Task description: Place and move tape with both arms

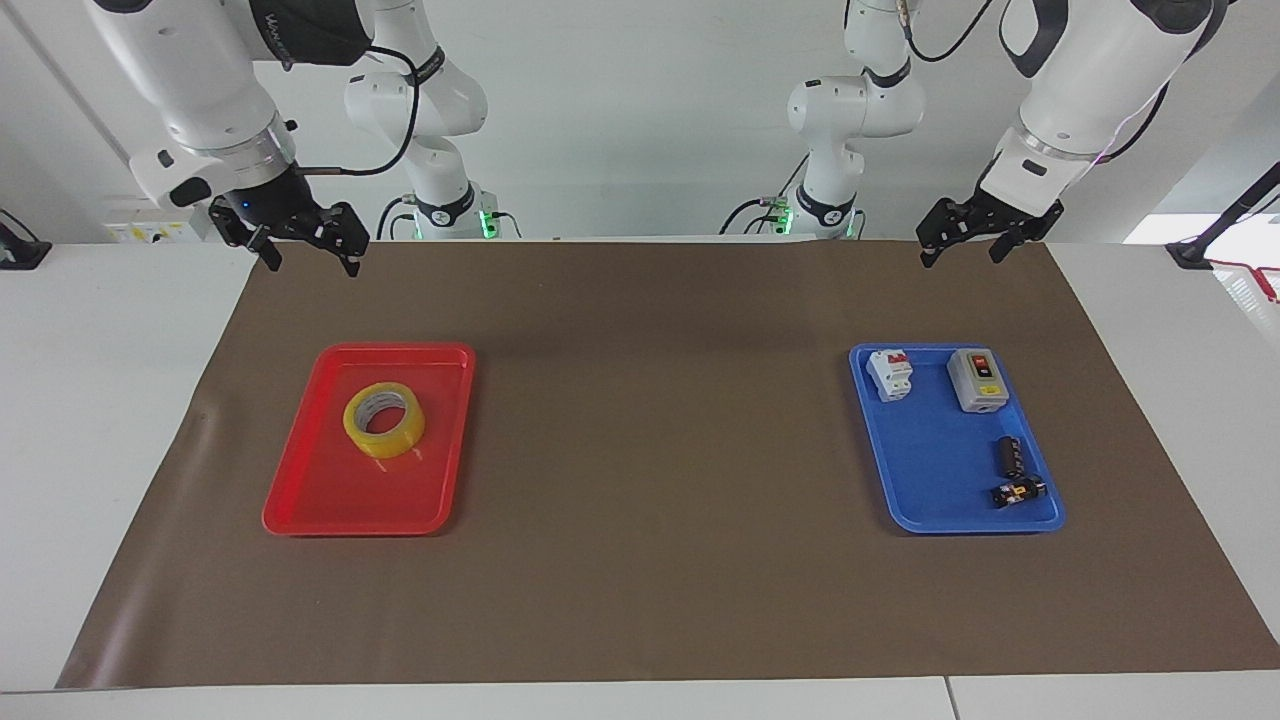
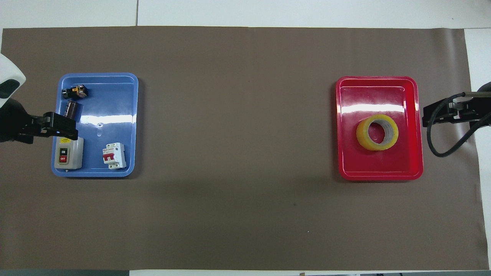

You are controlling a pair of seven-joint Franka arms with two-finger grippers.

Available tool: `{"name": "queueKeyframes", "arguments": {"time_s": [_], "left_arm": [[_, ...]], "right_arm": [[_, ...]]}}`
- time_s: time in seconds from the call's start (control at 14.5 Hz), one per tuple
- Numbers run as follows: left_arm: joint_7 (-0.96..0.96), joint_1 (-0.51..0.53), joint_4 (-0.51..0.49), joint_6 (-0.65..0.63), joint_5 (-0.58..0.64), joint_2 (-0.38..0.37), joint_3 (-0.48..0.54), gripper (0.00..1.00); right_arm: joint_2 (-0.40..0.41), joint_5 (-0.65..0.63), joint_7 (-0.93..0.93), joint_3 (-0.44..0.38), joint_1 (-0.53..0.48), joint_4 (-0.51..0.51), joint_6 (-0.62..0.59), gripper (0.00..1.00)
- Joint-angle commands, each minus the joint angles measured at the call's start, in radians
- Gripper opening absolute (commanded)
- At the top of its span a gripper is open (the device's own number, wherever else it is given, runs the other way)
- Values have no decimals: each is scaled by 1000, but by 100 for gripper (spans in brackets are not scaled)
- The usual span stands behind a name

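The yellow tape roll point(image 1: 384, 420) lies flat in the red tray point(image 1: 300, 500), toward the right arm's end of the table; it also shows in the overhead view point(image 2: 377, 132) in the tray point(image 2: 341, 126). My right gripper point(image 1: 311, 258) is open and empty, raised over the brown mat's edge by the robots, apart from the tray; in the overhead view point(image 2: 431, 115) it shows beside the tray. My left gripper point(image 1: 961, 252) is open and empty, waiting raised at the left arm's end; in the overhead view point(image 2: 63, 129) it overlaps the blue tray's edge.
The blue tray point(image 1: 880, 480) holds a grey on/off switch box point(image 1: 978, 380), a white circuit breaker point(image 1: 890, 375) and two small black parts point(image 1: 1010, 455). Two smaller white arms point(image 1: 440, 130) with green-lit bases stand past the mat's edge at the robots' side.
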Motion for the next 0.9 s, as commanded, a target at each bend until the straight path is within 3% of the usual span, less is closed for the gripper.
{"name": "queueKeyframes", "arguments": {"time_s": [0.0,0.62,0.83], "left_arm": [[8,11,-26,13,-15,-19,-1,100],[8,11,-26,13,-17,-19,-1,100],[8,11,-26,13,-15,-20,-1,100]], "right_arm": [[-25,7,-21,4,-13,-32,23,100],[-20,10,-24,-2,-17,-24,23,100],[7,1,-44,-7,-22,44,-34,100]]}}
